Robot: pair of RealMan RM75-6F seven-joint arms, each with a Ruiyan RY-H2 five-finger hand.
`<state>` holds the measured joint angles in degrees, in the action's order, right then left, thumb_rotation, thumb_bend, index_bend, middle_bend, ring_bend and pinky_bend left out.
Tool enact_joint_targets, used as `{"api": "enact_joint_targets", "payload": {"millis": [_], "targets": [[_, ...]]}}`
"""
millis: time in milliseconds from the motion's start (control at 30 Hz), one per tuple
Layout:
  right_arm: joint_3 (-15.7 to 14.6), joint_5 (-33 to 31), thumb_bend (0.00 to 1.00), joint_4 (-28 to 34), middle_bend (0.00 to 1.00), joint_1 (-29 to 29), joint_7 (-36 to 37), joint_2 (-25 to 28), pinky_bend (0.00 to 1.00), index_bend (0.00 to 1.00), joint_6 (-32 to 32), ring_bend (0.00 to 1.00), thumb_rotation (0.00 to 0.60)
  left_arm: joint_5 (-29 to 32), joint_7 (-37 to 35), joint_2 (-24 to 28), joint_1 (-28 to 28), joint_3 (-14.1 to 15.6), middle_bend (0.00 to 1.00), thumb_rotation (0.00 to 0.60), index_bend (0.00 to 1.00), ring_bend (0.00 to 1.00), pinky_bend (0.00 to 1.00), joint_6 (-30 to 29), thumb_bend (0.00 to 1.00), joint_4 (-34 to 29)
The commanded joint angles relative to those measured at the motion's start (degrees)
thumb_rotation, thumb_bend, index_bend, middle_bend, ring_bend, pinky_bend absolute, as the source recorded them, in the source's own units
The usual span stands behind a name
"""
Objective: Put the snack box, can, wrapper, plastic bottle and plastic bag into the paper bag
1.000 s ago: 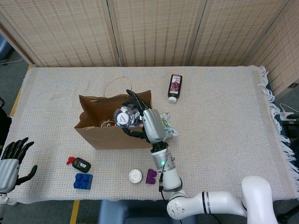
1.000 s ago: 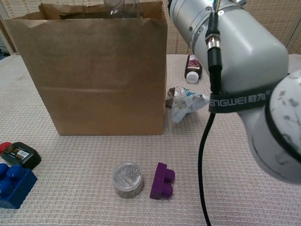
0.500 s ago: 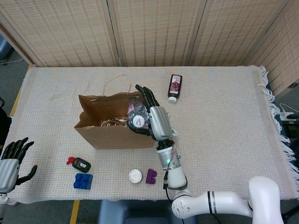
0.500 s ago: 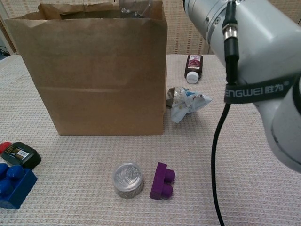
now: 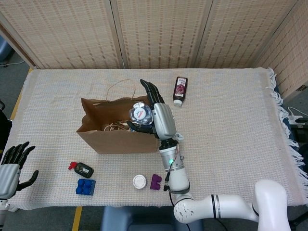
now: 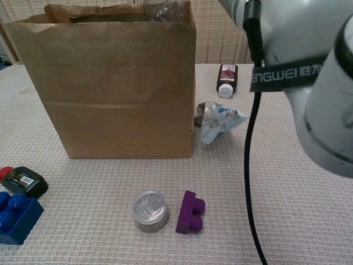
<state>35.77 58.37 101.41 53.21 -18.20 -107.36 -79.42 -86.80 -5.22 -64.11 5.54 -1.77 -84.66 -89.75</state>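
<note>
The brown paper bag (image 5: 113, 132) stands open left of the table's middle, and it fills the upper left of the chest view (image 6: 116, 88). My right hand (image 5: 161, 119) hovers over the bag's right end and holds a clear plastic bottle (image 5: 139, 114), white cap toward the camera, thumb under it and fingers stretched out beyond it. The chest view shows only part of the bottle's clear body above the bag's rim. A crumpled wrapper (image 6: 219, 119) lies on the cloth just right of the bag. My left hand (image 5: 11, 166) is at the table's near left corner, fingers apart and holding nothing.
A small dark bottle (image 5: 180, 90) lies beyond the bag to the right. In front of the bag sit a round tin (image 5: 139, 181), a purple brick (image 5: 155, 182), a blue brick (image 5: 85, 186) and a black-and-red object (image 5: 82, 169). My right forearm (image 6: 309, 83) fills the chest view's right side.
My right hand has carried the bottle from the bag's middle toward its right end and a little farther from me, and its fingers now point away. The left hand has not moved.
</note>
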Motion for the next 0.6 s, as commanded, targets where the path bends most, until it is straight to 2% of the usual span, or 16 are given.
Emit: {"api": "enact_joint_targets", "payload": {"millis": [33,267,433,600], "targets": [[1.6,-0.4,0.06,-1.4,0.04,2.0,-2.2,-0.7,0.14,0.00,-0.6,0.00,0.600,0.0,-0.1,0.0,0.0,0.0,0.00,0.600,0.11,0.00,0.00,0.0,0.37,0.0],[6.4,-4.3,0.06,-4.4,0.04,7.1,-7.5,-1.9,0.14,0.00,-1.0,0.00,0.600,-0.1,-0.2,0.1,0.0,0.0,0.00,0.600,0.11,0.00,0.00,0.1,0.37,0.1],[6.7,-7.8,0.06,-5.9,0.04,9.5,-11.4,-1.5,0.13,0.00,0.4,0.00,0.600,-0.2,-0.2,0.1,0.0,0.1,0.00,0.600,0.11,0.00,0.00,0.0,0.37,0.0],[7.2,-11.2,0.06,-10.8,0.04,13.1,-12.8,-3.3,0.12,0.00,1.8,0.00,0.600,-0.4,-0.2,0.0,0.0,0.2,0.00,0.600,0.11,0.00,0.00,0.0,0.37,0.1]]}}
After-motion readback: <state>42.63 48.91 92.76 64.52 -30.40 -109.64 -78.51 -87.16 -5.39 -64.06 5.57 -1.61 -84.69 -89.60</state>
